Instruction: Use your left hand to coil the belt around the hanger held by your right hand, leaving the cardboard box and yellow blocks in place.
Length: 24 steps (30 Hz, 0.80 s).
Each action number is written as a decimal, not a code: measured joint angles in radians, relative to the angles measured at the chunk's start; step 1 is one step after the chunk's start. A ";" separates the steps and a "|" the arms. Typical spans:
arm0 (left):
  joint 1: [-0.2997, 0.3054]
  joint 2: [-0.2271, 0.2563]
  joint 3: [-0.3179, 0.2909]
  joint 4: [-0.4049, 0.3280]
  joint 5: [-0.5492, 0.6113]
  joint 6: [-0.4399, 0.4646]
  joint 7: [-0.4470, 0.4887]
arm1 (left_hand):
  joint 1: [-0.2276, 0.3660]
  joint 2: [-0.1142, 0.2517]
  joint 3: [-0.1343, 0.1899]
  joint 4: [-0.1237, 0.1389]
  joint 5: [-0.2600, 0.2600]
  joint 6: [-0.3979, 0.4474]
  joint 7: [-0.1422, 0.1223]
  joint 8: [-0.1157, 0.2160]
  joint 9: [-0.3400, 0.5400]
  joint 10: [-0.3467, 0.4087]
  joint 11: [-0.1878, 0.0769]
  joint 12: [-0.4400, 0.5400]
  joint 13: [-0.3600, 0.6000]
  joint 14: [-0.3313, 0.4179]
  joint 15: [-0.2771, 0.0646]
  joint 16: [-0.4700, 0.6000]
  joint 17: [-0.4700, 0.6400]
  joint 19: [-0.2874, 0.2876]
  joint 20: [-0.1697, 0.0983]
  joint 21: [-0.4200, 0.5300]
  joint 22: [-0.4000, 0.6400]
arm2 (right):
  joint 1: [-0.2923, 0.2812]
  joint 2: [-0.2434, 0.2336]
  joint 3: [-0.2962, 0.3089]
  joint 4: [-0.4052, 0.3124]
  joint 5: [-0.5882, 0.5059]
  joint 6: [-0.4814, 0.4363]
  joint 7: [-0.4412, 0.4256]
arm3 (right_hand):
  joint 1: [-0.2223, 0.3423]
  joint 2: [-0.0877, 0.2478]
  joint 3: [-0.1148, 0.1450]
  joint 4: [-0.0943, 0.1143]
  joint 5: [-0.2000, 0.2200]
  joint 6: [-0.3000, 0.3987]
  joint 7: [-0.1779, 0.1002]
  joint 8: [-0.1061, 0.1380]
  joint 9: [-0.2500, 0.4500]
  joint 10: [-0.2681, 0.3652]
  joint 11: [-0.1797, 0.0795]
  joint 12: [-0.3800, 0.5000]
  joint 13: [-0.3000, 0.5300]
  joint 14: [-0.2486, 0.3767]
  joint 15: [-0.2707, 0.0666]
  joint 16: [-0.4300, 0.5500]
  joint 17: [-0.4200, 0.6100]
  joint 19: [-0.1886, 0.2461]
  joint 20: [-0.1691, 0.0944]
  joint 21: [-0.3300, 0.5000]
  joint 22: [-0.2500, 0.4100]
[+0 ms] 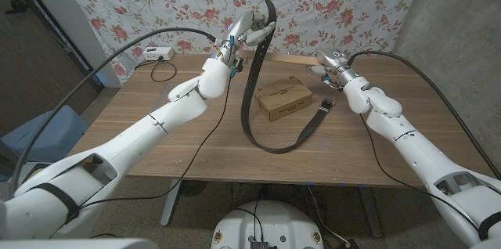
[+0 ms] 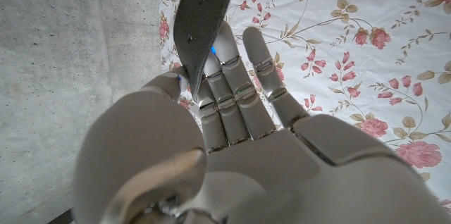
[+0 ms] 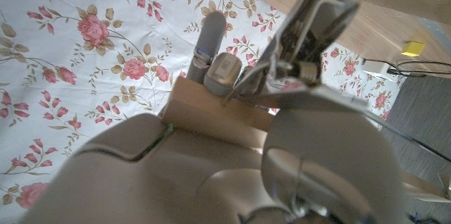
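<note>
Left hand point(image 1: 249, 23) holds the belt point(image 1: 252, 84) raised above the box point(image 1: 286, 98); right hand point(image 1: 332, 66) grips the hanger point(image 3: 299, 37) beside it.

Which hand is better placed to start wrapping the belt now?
Left. The left hand already holds the black leather belt raised above the table; the right hand is occupied gripping the wooden hanger.

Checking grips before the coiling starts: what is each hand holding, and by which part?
Left hand pinches the belt near its upper end. Right hand grips the hanger, apparently by its wooden bar.
</note>
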 measured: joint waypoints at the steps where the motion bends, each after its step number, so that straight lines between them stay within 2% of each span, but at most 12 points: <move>1: -0.003 -0.001 0.000 0.002 0.000 0.001 -0.002 | 0.001 -0.001 0.000 0.000 0.000 0.000 0.000 -0.005 -0.005 0.000 0.000 -0.006 -0.007 0.000 0.000 -0.005 -0.006 0.003 0.003 0.005 -0.002 | -0.001 -0.001 0.000 -0.001 -0.001 0.002 -0.009 | 0.000 0.000 0.000 0.000 0.000 0.000 0.000 0.000 0.000 0.000 0.000 0.000 0.000 0.000 0.000 0.000 0.000 -0.002 0.002 0.000 0.000; 6: -0.037 -0.016 0.000 0.022 -0.001 0.022 -0.028 | 0.013 0.003 0.000 0.000 -0.004 0.000 0.000 -0.023 -0.019 0.000 0.000 -0.017 -0.032 0.011 0.000 -0.019 -0.019 0.019 -0.002 0.015 -0.013 | -0.011 -0.011 0.000 -0.011 -0.017 0.043 -0.048 | 0.000 0.000 0.000 0.000 0.000 0.000 0.000 0.008 -0.005 -0.004 0.004 0.000 0.000 -0.002 -0.002 -0.001 0.000 -0.003 0.003 0.000 0.000; 21: -0.152 -0.062 0.029 0.075 0.044 0.110 -0.077 | 0.019 0.000 0.004 0.004 -0.021 0.005 0.002 -0.031 -0.006 0.004 -0.003 -0.025 -0.031 0.030 -0.010 -0.035 -0.011 0.019 -0.002 0.023 -0.021 | -0.024 -0.023 -0.004 -0.023 -0.053 0.114 -0.101 | -0.021 0.003 0.004 -0.004 0.000 -0.015 0.004 0.015 -0.009 -0.013 0.013 0.000 0.000 -0.007 0.000 0.001 0.000 -0.012 0.005 0.006 -0.005; 24: -0.173 -0.069 0.034 0.086 0.059 0.133 -0.082 | 0.020 0.002 0.008 0.008 -0.022 0.005 0.002 -0.032 -0.002 0.006 -0.001 -0.025 -0.026 0.030 -0.010 -0.035 -0.012 0.019 -0.002 0.023 -0.021 | -0.028 -0.024 -0.004 -0.024 -0.053 0.128 -0.104 | -0.021 0.003 0.004 -0.004 0.000 -0.016 0.005 0.023 -0.009 -0.013 0.013 0.000 0.000 -0.008 0.000 0.001 0.000 -0.013 0.003 0.007 -0.003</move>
